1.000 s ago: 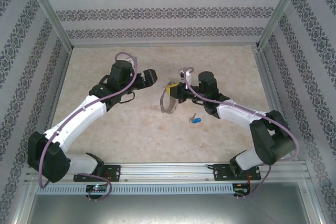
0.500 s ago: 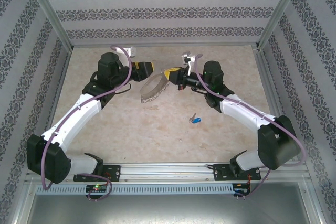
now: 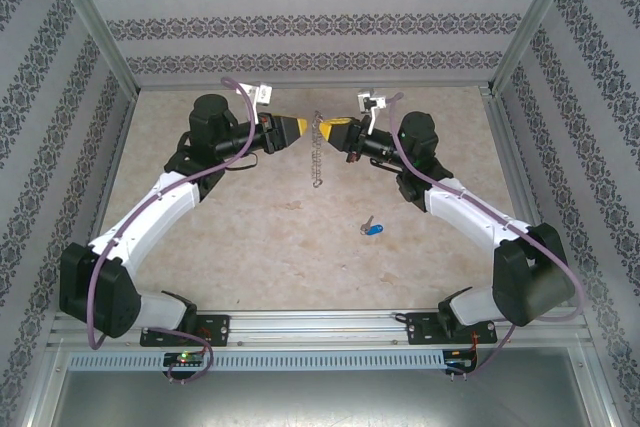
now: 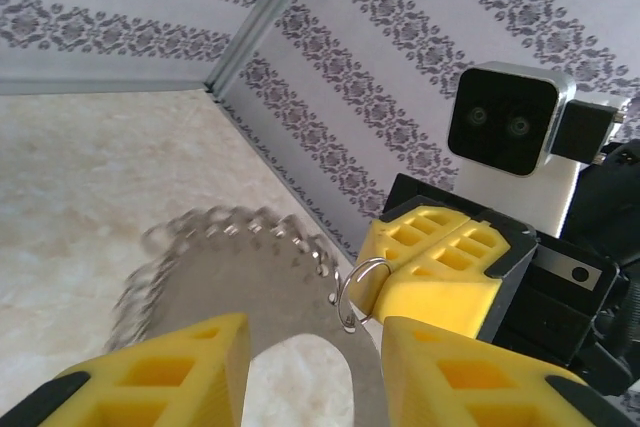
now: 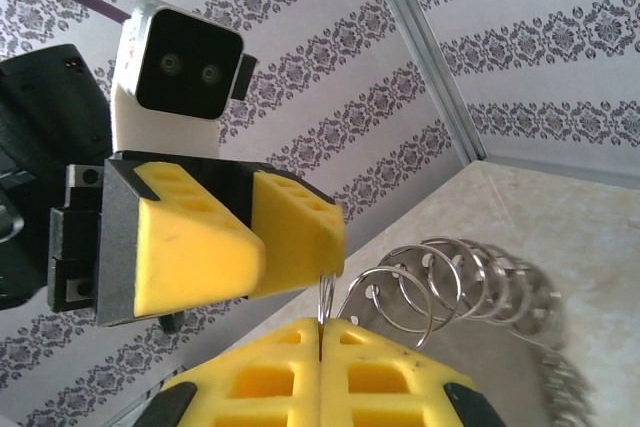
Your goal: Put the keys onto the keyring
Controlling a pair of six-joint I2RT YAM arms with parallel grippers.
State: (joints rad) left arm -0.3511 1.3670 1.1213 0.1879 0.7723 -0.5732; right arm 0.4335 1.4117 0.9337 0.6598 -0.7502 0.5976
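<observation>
The keyring (image 3: 318, 155) hangs as a chain of links above the back of the table, between both grippers. My right gripper (image 3: 332, 132) is shut on one small ring of it; its pads (image 5: 380, 367) meet with the wire (image 5: 325, 297) pinched in the seam. More rings (image 5: 440, 277) trail off to the right. My left gripper (image 3: 297, 131) faces it tip to tip. Its jaws (image 4: 315, 347) stand open, with the keyring's grey band (image 4: 250, 257) lying past the gap. The blue-headed key (image 3: 372, 228) lies alone on the table, nearer the front.
Patterned walls with aluminium posts (image 3: 95, 37) enclose the beige table (image 3: 250, 237) on three sides. A metal rail (image 3: 320, 325) carrying both arm bases runs along the near edge. Purple cables loop over each arm.
Both arms swung toward the back wall and lifted. The keyring rose off the table with the right gripper and now dangles. The left gripper turned to face the right one, tip to tip.
</observation>
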